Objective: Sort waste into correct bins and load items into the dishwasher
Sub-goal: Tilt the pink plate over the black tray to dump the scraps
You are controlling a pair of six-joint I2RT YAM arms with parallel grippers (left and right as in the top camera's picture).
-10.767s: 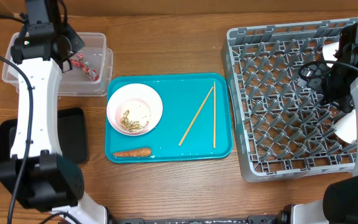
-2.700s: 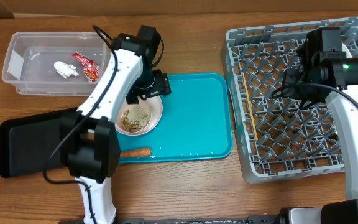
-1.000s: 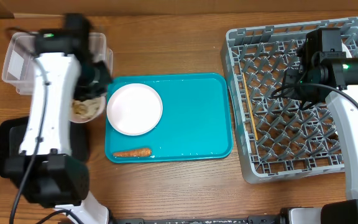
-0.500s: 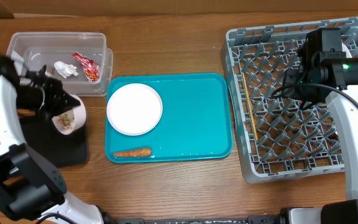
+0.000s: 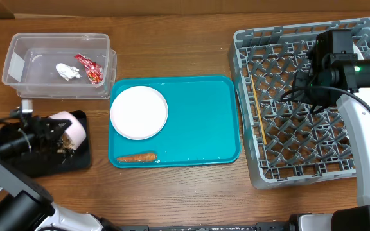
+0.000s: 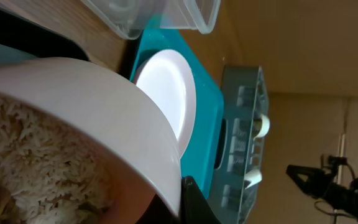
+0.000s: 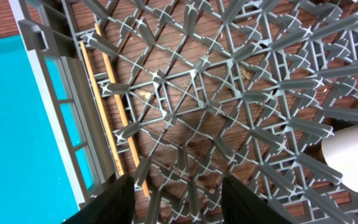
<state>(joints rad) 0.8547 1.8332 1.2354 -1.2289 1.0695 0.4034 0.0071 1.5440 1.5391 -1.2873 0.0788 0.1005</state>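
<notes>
Currently my left gripper (image 5: pixel 50 130) pinches the rim of a white bowl (image 5: pixel 69 125), tipped on its side over the black tray (image 5: pixel 76 157) at the lower left, with rice scraps (image 6: pixel 30 155) clinging inside it. A crumpled napkin (image 5: pixel 66 70) and a red wrapper (image 5: pixel 88 67) lie in the clear tub (image 5: pixel 18 64) at the upper left. The white plate (image 5: pixel 139 112) and the carrot (image 5: pixel 137 156) sit on the teal tray (image 5: pixel 198 122). My right gripper (image 7: pixel 179 202) hangs over the grey dish rack (image 5: pixel 288 147), fingers spread and empty. The chopsticks (image 7: pixel 114 118) lie along the rack's left edge.
</notes>
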